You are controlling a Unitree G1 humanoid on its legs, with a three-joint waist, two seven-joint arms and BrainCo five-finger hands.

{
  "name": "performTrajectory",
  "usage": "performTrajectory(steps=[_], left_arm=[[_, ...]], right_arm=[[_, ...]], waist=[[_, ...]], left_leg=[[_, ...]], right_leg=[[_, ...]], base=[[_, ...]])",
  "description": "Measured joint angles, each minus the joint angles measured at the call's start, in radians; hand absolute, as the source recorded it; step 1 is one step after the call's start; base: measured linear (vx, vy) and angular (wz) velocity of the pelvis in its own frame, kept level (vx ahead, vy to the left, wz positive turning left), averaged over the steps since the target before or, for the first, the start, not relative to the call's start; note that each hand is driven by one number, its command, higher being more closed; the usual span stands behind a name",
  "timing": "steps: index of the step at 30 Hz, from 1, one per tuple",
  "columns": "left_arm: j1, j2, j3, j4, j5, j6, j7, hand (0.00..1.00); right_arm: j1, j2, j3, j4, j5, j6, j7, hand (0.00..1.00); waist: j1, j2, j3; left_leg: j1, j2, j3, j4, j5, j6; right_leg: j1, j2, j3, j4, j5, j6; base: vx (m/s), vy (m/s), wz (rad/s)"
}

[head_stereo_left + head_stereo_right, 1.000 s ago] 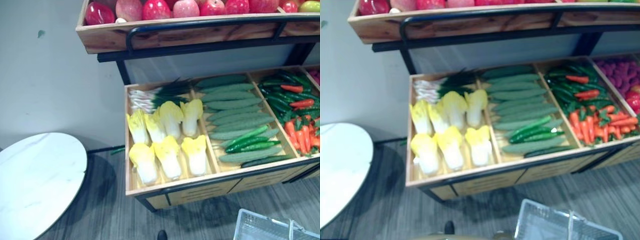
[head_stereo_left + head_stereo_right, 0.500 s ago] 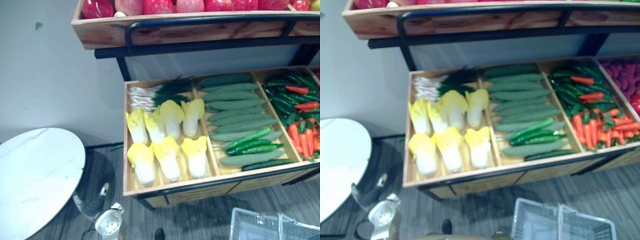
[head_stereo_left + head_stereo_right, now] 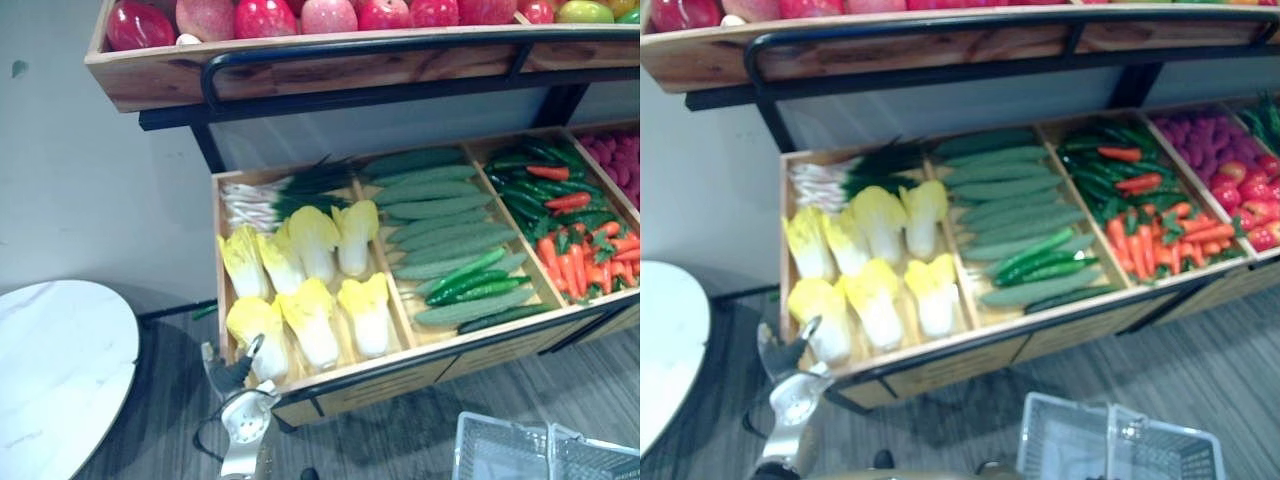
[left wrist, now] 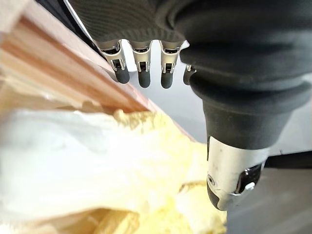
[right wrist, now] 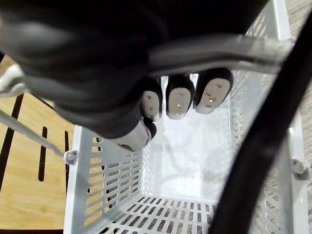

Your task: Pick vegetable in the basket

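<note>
Several yellow-white cabbages (image 3: 300,285) lie in the left compartment of the wooden crate (image 3: 330,375). My left hand (image 3: 238,378) hovers at the crate's front left corner, fingers straight and thumb apart, just over the front-left cabbage (image 4: 97,161); it holds nothing. In its wrist view the fingers (image 4: 142,73) reach past the crate's wooden rim (image 4: 58,73). The white mesh basket (image 3: 540,450) hangs low on the right, empty inside. In the right wrist view my right hand (image 5: 178,97) is curled round the basket's metal handle (image 5: 219,51).
Scallions (image 3: 280,195) lie behind the cabbages. Cucumbers (image 3: 440,215) fill the middle compartment, with peppers and carrots (image 3: 580,250) to the right. A shelf of apples (image 3: 330,15) overhangs the crate. A round white table (image 3: 55,380) stands at the left.
The camera has shifted right. My left hand came up from low beside the table to the crate's front left corner, over the cabbage. The basket stays held at lower right.
</note>
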Motion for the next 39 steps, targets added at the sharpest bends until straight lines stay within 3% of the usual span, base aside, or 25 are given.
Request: performTrajectory(steps=[9, 26, 35, 39], left_arm=[[-0.036, 0.006, -0.060, -0.056, -0.033, 0.021, 0.001, 0.00], [-0.038, 0.009, -0.072, 0.003, -0.028, 0.043, 0.150, 0.00], [-0.024, 0.005, -0.042, 0.054, 0.021, 0.058, 0.194, 0.00], [-0.026, 0.006, -0.049, 0.126, 0.095, 0.084, 0.198, 0.00]], right_arm=[[-0.002, 0.008, 0.001, 0.000, -0.001, -0.001, -0.006, 1.00], [-0.004, 0.022, 0.030, 0.001, 0.002, -0.002, -0.017, 1.00], [-0.009, 0.033, 0.042, 0.002, 0.005, -0.002, -0.017, 1.00], [-0.013, 0.033, 0.063, 0.005, 0.005, -0.002, -0.018, 1.00]], waist=[[0.000, -0.002, -0.001], [0.001, -0.016, -0.010], [0.002, -0.021, -0.013], [0.001, -0.021, -0.013]], left_leg=[[-0.001, 0.003, 0.013, 0.000, -0.004, -0.006], [-0.005, 0.004, 0.030, -0.001, -0.004, -0.005], [-0.014, 0.002, 0.025, 0.000, -0.003, -0.006], [-0.013, 0.003, 0.026, 0.000, -0.003, -0.006]], right_leg=[[0.001, 0.007, 0.008, -0.012, 0.002, 0.002], [-0.012, 0.008, 0.023, -0.015, 0.011, 0.002], [-0.011, 0.008, 0.014, -0.025, 0.013, 0.004], [-0.010, 0.008, 0.014, -0.026, 0.013, 0.004]], base=[[0.04, 0.002, -0.02], [0.01, 0.002, -0.03], [0.03, 0.006, 0.03], [0.00, 0.000, 0.00]])
